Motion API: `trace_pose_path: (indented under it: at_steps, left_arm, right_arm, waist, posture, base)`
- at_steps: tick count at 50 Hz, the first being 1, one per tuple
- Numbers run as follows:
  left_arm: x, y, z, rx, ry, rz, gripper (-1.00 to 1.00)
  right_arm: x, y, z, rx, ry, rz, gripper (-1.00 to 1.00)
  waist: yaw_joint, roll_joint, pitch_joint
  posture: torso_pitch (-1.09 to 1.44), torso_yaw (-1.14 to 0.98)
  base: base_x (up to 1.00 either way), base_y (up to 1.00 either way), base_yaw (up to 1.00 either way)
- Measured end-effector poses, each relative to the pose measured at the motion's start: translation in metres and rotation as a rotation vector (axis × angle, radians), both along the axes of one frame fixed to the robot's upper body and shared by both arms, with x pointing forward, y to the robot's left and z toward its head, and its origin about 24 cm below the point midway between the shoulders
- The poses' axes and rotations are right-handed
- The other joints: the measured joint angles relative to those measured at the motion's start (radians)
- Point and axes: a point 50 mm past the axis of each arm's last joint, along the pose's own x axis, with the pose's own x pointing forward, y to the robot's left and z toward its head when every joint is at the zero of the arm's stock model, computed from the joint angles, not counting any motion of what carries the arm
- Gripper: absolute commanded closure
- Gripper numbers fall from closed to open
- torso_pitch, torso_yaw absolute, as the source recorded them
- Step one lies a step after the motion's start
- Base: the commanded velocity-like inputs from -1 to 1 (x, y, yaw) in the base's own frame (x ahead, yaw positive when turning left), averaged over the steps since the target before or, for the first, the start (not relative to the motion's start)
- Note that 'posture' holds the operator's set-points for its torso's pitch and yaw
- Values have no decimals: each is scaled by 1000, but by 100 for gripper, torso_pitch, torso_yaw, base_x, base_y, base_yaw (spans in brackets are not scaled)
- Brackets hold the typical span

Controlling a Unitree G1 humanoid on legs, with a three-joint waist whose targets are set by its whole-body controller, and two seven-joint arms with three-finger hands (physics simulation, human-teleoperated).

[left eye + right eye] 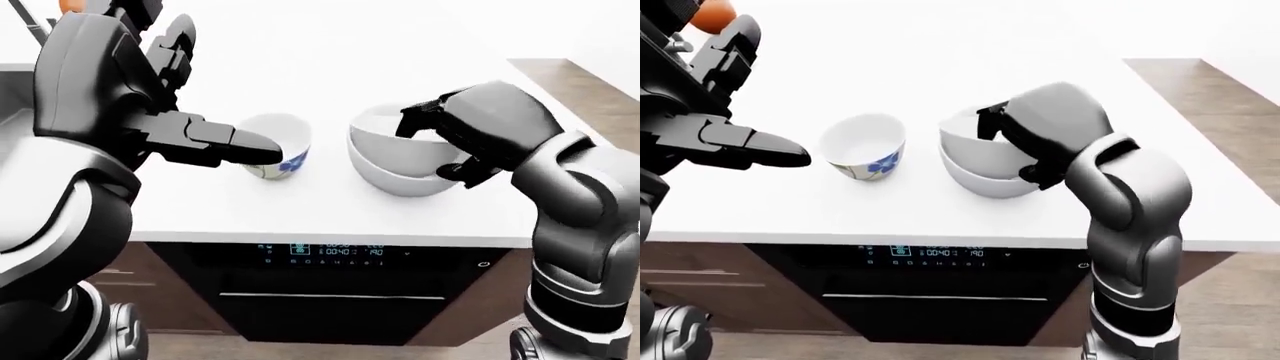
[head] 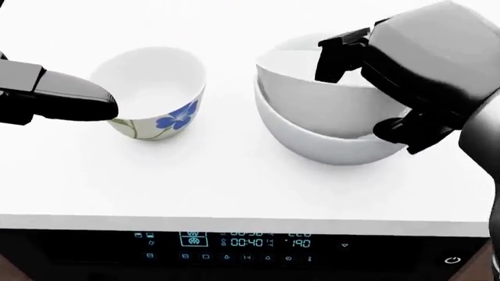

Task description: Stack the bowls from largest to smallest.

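A small white bowl with a blue flower (image 2: 156, 93) stands on the white counter (image 2: 234, 187), left of centre in the head view. To its right a medium white bowl (image 2: 293, 64) sits tilted inside a large white bowl (image 2: 328, 146). My right hand (image 2: 371, 93) grips the medium bowl at its right side, with fingers (image 2: 340, 55) over the rim and the thumb low on the outside. My left hand (image 2: 86, 100) is open, with one finger stretched out to the small bowl's left rim; I cannot tell if it touches.
The counter's near edge runs above a black oven with a lit control panel (image 2: 234, 243). An orange object (image 1: 712, 15) sits at the top left of the right-eye view. Wooden floor (image 1: 590, 82) shows beyond the counter's right end.
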Motion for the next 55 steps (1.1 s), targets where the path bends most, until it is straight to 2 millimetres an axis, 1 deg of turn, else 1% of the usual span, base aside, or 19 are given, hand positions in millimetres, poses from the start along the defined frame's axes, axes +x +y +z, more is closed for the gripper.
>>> trace_pose_path:
  at_steps: [2, 5, 9, 14, 18, 20, 23, 26, 29, 30, 31, 33, 37, 40, 44, 46, 49, 52, 55]
  left_arm:
    - [0, 1, -1, -3, 0, 3, -100]
    - [1, 0, -2, -3, 4, 0, -100]
    - [1, -1, -2, 2, 6, -5, -100]
    - [0, 0, 0, 2, -2, -2, -100]
    - [0, -1, 3, 7, -4, -2, -100]
    - [0, -3, 4, 20, -3, -5, -100]
    - [-1, -7, 3, 52, 0, -14, -100]
    - [-2, -9, -2, 80, 12, -13, -100]
    - [-3, -12, -8, 121, 30, -20, -100]
    - [-3, -13, -10, 141, 38, -23, -100]
    - [-4, -14, -12, 161, 45, -26, -100]
    - [-5, -17, -16, 229, 53, -20, -100]
    - [-4, -29, -24, 353, 63, -34, -100]
    - [2, -38, -29, 437, 61, -35, -100]
    - [22, -42, -39, 603, 43, 32, -100]
    - [33, -42, -44, 652, 40, 63, -100]
    - [41, -42, -38, 663, 16, 86, -100]
    - [40, -43, -30, 727, -35, 123, -100]
    - [39, -44, -28, 772, -50, 147, -100]
  right_arm:
    - [3, -4, 0, -23, -25, -13, 1]
    - [5, -8, 8, -51, -61, -26, 1]
    - [-5, -11, 26, -81, -122, -23, -4]
    - [-25, -13, 38, -84, -152, -11, -8]
    - [-48, -15, 52, -81, -175, 2, -7]
    - [-61, -21, 58, -60, -192, -5, -9]
    - [-80, -38, 65, -17, -209, -42, -11]
    - [-88, -56, 66, 23, -199, -82, -12]
    - [-92, -73, 65, 78, -183, -117, -34]
    - [-93, -78, 64, 95, -177, -128, -36]
    - [-93, -82, 62, 108, -171, -136, -44]
    - [-93, -89, 60, 128, -162, -149, -100]
    - [-97, -104, 56, 182, -165, -184, -100]
    - [-99, -110, 52, 215, -165, -194, -100]
    - [-102, -114, 50, 225, -162, -209, -100]
    - [-105, -117, 52, 235, -168, -217, -100]
    - [-108, -119, 54, 250, -181, -226, -100]
    - [-109, -120, 55, 257, -184, -228, -100]
    - [-109, -120, 56, 258, -190, -227, -100]
  waist:
    - [-1, 1, 2]
    - [0, 3, 7]
    - [2, 3, 10]
    - [3, -3, 8]
    - [5, -5, 13]
    - [7, -7, 13]
    - [10, -13, 12]
    - [8, -19, 10]
    - [8, -22, 12]
    - [8, -24, 12]
    - [8, -25, 13]
    - [8, -26, 15]
    - [13, -30, 16]
    - [14, -33, 16]
    - [16, -35, 14]
    - [19, -36, 15]
    - [21, -47, 18]
    - [22, -58, 15]
    - [23, -67, 10]
  posture:
    - [0, 0]
    - [0, 0]
    - [0, 0]
    - [0, 0]
    - [0, 0]
    - [0, 0]
    - [0, 0]
    - [0, 0]
    - [0, 0]
    - [0, 0]
    - [0, 0]
    - [0, 0]
    - [0, 0]
    - [0, 0]
    - [0, 0]
    - [0, 0]
    - [0, 0]
    - [0, 0]
    - [0, 0]
  base:
    - [0, 0, 0]
    - [0, 0, 0]
    - [0, 0, 0]
    - [0, 0, 0]
    - [0, 0, 0]
    - [0, 0, 0]
    - [0, 0, 0]
    - [0, 0, 0]
    - [0, 0, 0]
    - [0, 0, 0]
    - [0, 0, 0]
    - [0, 0, 0]
    - [0, 0, 0]
    - [0, 0, 0]
    - [0, 0, 0]
    - [0, 0, 0]
    - [0, 0, 0]
    - [0, 0, 0]
    - [0, 0, 0]
